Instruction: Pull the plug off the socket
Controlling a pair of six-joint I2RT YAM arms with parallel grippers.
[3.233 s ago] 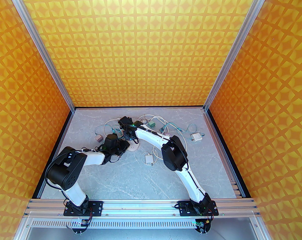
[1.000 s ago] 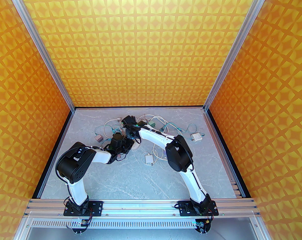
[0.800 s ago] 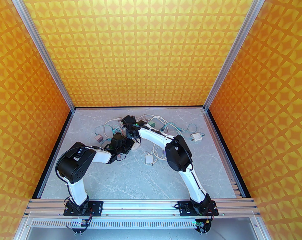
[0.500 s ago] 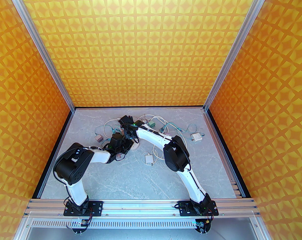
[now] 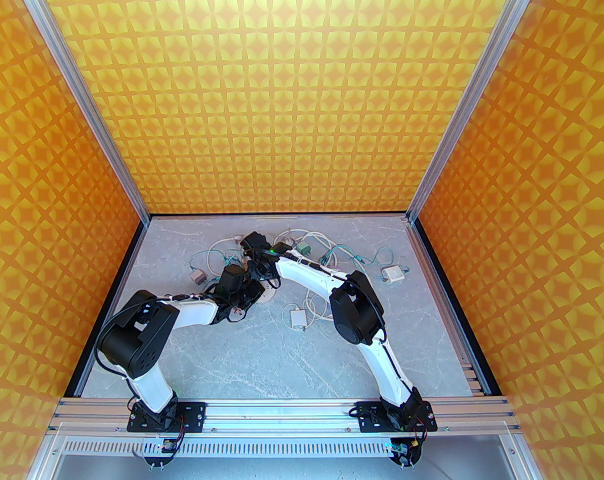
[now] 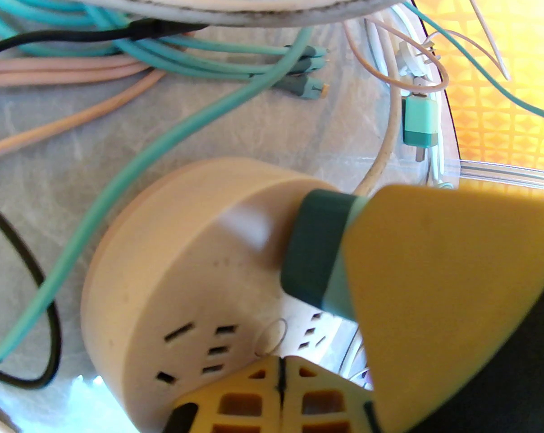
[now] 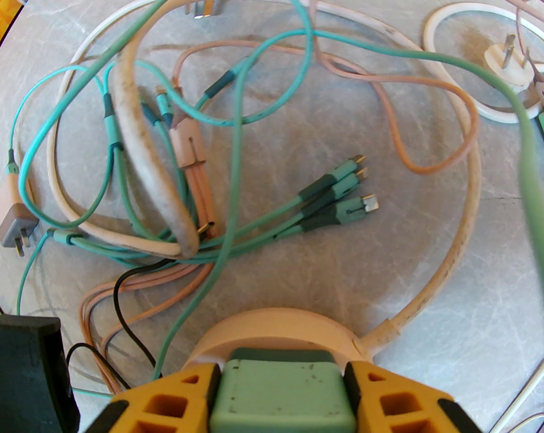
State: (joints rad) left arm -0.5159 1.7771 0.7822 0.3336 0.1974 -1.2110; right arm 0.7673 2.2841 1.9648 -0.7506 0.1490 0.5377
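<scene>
Plug (image 7: 283,404): green, stands on the round beige socket (image 6: 172,260) on the tabletop (image 5: 261,358), dark base against the socket's top face. Right claw (image 7: 281,370): clamps the plug from both sides, yellow fingers (image 7: 136,397) flat to its flanks. Left claw (image 6: 281,372): pinched fully together, holds nothing, tips down at the socket's face beside the slots. Around the socket: tangle of teal, pink and white cables (image 7: 150,165); loose white charger (image 5: 297,318) near.
</scene>
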